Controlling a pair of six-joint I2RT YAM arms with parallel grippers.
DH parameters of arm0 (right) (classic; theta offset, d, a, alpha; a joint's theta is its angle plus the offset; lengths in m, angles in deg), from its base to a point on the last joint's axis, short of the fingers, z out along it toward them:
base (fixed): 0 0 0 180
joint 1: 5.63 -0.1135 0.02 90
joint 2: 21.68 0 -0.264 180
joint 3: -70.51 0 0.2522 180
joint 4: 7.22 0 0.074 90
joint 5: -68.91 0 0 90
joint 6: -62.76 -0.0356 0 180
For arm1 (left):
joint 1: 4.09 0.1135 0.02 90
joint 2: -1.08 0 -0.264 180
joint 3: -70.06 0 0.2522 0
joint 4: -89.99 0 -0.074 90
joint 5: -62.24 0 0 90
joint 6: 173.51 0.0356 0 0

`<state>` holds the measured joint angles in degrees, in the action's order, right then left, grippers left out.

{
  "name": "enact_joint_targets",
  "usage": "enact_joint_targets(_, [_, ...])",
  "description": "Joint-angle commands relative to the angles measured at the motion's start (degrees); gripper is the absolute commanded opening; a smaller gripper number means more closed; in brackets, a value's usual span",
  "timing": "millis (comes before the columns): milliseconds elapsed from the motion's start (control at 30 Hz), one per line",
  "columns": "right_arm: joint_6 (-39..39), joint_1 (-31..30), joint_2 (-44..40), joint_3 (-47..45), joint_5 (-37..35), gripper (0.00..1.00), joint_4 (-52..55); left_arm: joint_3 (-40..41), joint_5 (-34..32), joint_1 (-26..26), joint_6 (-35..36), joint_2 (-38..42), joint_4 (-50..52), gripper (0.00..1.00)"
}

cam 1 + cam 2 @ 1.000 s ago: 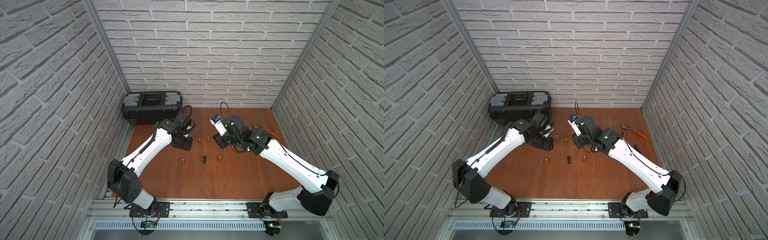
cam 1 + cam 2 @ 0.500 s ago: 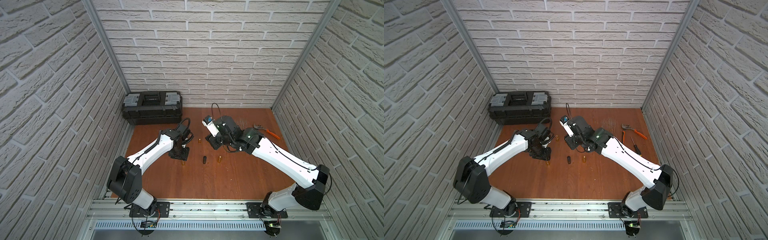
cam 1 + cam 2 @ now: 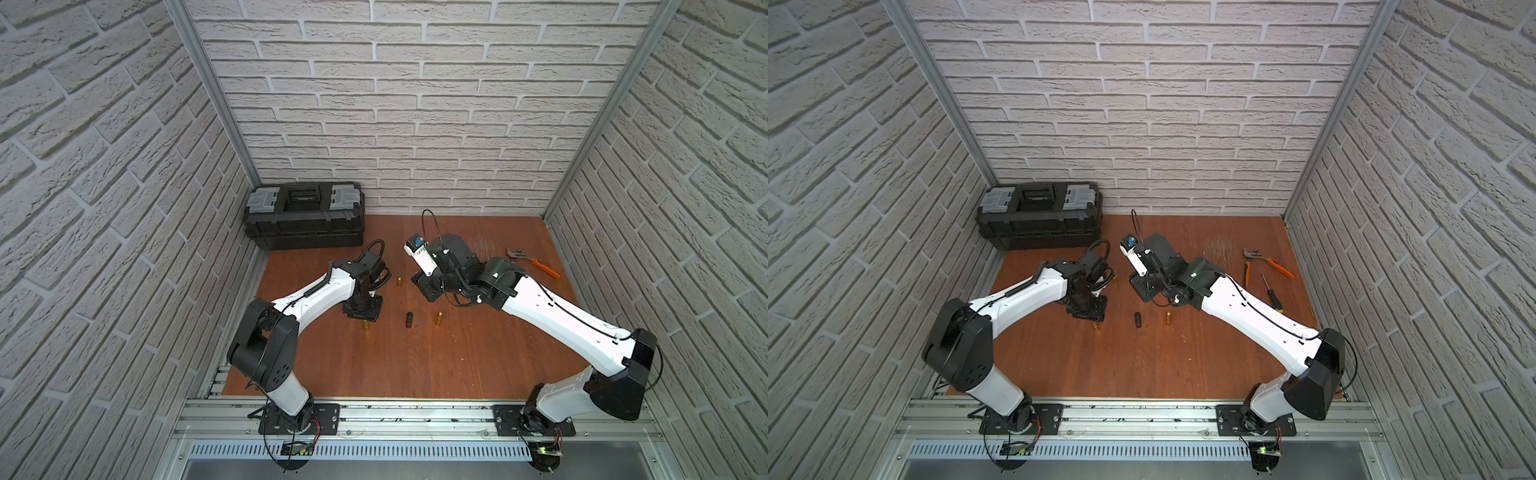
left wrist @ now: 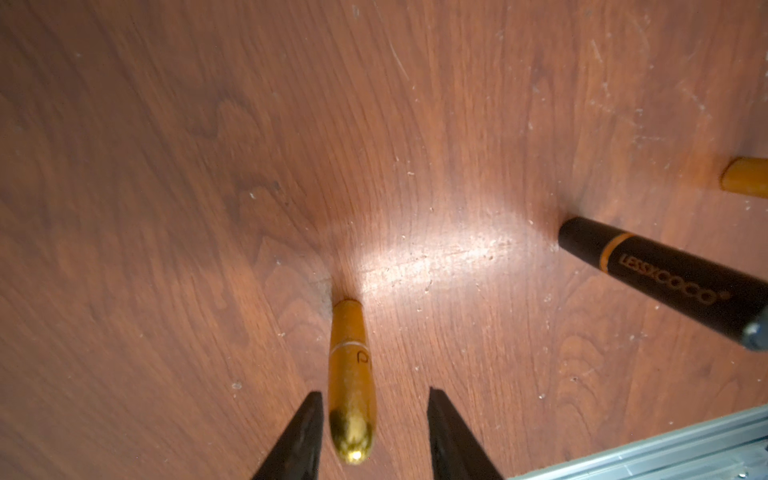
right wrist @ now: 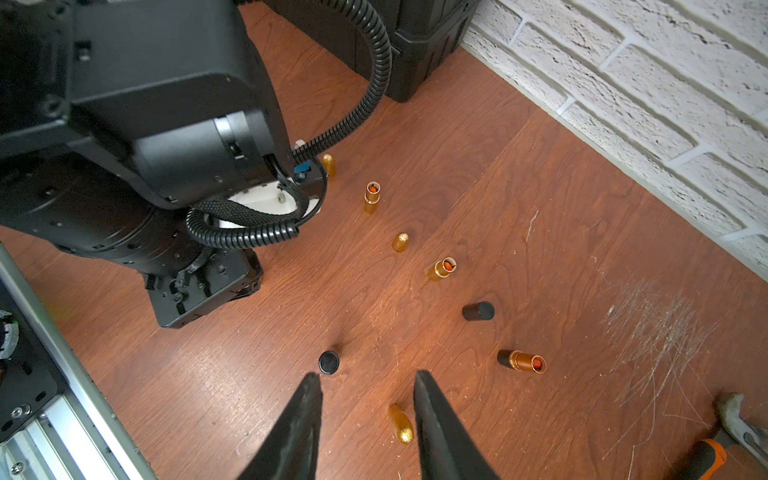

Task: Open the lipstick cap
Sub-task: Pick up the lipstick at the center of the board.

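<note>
Left gripper point(image 4: 374, 390) is straddling a standing gold lipstick point(image 4: 350, 365), jaws parted, not touching; right gripper point(image 5: 365, 372) is hovering open nearby.

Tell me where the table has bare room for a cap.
Bare: the near half of the table, between the lipsticks and the front rail; also the back strip between toolbox and pliers. Crowded: the middle, around the lipsticks.
</note>
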<state>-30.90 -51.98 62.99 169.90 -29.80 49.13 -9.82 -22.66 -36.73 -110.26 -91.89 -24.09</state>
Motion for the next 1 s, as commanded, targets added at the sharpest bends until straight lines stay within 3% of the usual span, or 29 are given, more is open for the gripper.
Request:
enact_joint_targets(0, [0.6,-0.5,-0.8,-0.8,-0.3,0.39,-2.1,1.3,-1.3,-0.2,-0.5,-0.9,0.0,0.42])
enact_joint_targets(967, [0.6,-0.5,-0.9,-1.4,-1.3,0.39,-1.8,1.9,-2.1,-0.2,-0.1,-2.0,0.3,0.27])
